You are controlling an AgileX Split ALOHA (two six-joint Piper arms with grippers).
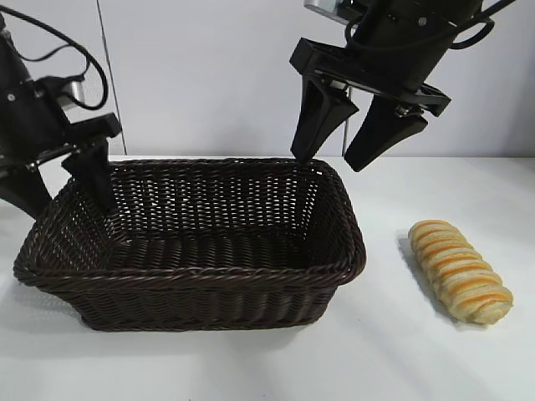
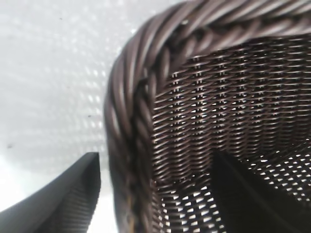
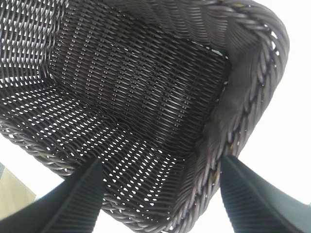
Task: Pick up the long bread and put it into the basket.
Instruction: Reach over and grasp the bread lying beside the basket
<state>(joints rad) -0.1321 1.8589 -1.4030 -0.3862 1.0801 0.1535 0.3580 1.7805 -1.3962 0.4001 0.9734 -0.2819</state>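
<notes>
The bread [image 1: 460,271] lies on the table [image 1: 393,351], well apart from the basket [image 1: 330,269] on its right side, untouched. The right gripper [image 1: 341,159] hangs over the basket's right rim, jaws wide and empty. The left gripper [image 2: 155,194] straddles the left rim, jaws wide, one finger inside and one outside. Risks, as I judge them: the left finger could snag the wicker and drag the basket, and the right could graze the rim while crossing to the bread.
</notes>
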